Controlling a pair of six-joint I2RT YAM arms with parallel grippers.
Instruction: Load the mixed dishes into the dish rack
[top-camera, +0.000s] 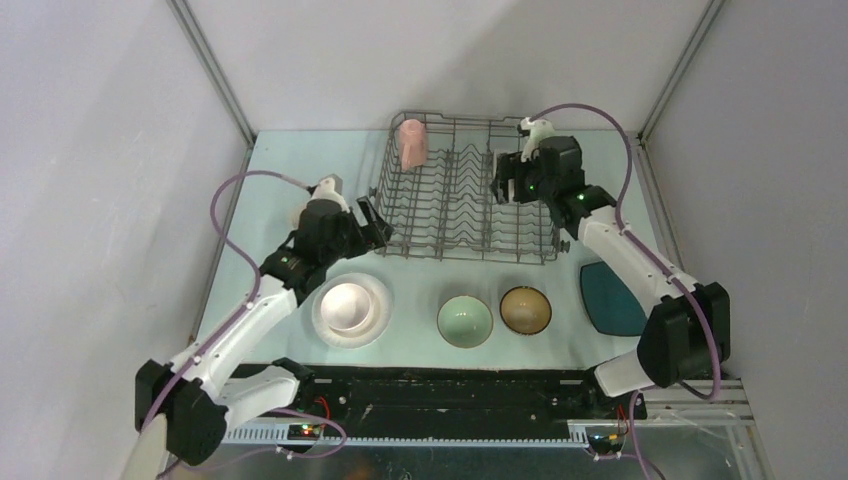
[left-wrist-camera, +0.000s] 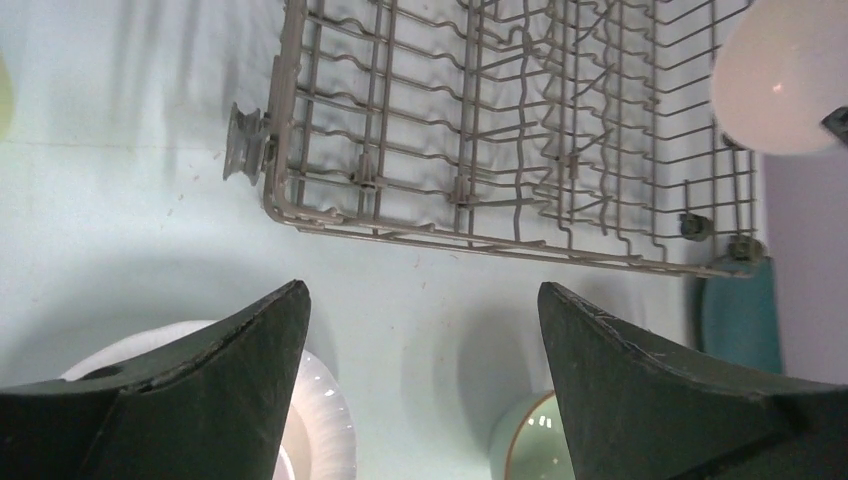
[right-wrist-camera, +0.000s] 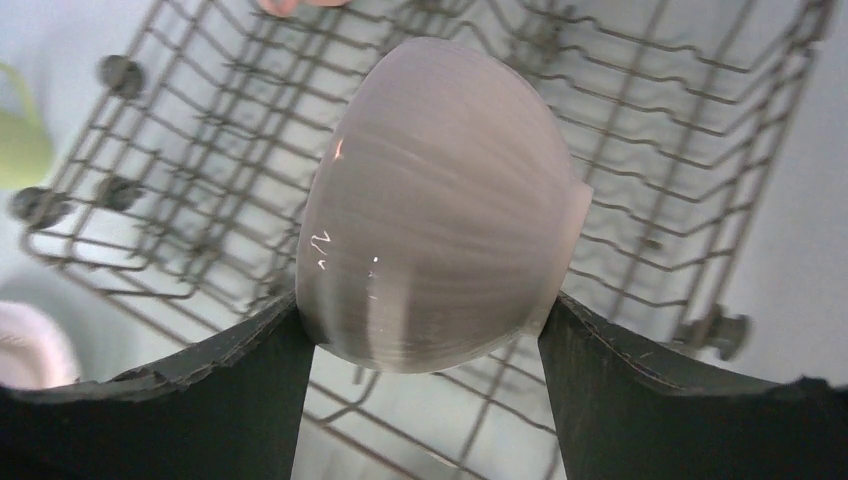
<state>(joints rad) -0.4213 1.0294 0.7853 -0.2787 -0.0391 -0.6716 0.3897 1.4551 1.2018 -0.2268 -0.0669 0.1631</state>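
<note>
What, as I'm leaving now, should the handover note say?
Left gripper: open, empty, by the dish rack's near-left corner.
Right gripper: shut on the white bowl over the rack's right end.
Done: pink mug in the rack.
To do: seat the white bowl; then pale pink bowl on the white plate, pale green bowl, brown bowl, teal plate, yellow-green mug beside the rack.

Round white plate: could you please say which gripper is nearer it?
Left. The left gripper hovers beyond the round white plate; the right gripper holds a white bowl over the dish rack, far right.
</note>
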